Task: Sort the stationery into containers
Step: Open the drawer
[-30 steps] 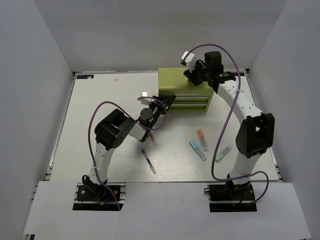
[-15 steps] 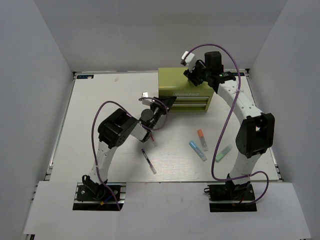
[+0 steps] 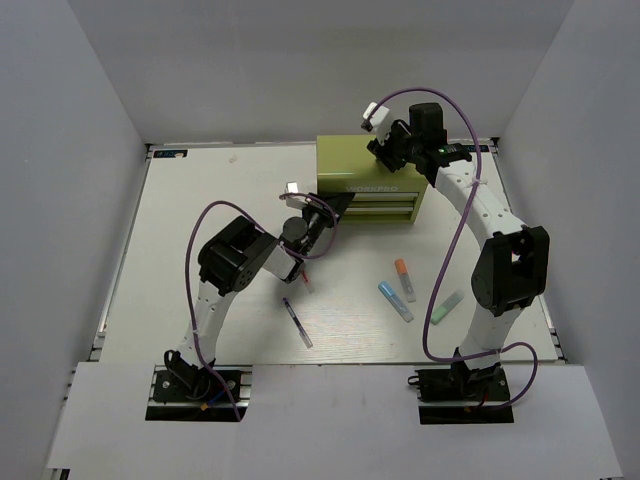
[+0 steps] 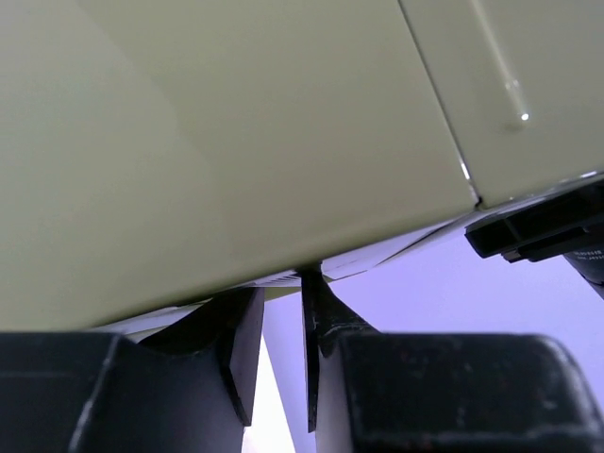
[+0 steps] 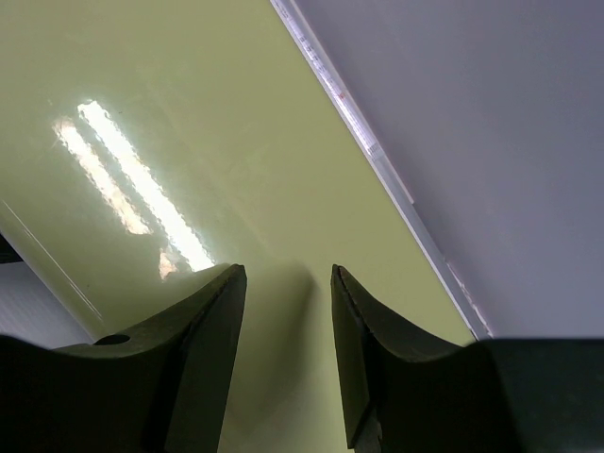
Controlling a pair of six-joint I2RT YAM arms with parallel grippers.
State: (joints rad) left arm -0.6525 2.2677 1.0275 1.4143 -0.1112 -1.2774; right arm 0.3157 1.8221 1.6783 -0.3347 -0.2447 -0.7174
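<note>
The olive tool chest stands at the back middle of the table with both front drawers shut. My left gripper is at its left front corner; in the left wrist view the jaws stand a narrow gap apart, empty, their tips against the chest's lower edge. My right gripper rests over the chest's lid, open and empty. On the table lie a purple-tipped pen, an orange-capped marker, a blue marker and a pale green stick.
Another small pen lies just under my left forearm. White walls close in the table on three sides. The right arm's purple cable loops over the table's right side.
My left arm's elbow has shifted slightly up and right while its gripper stays at the chest's corner. The right arm and the pens have not moved.
</note>
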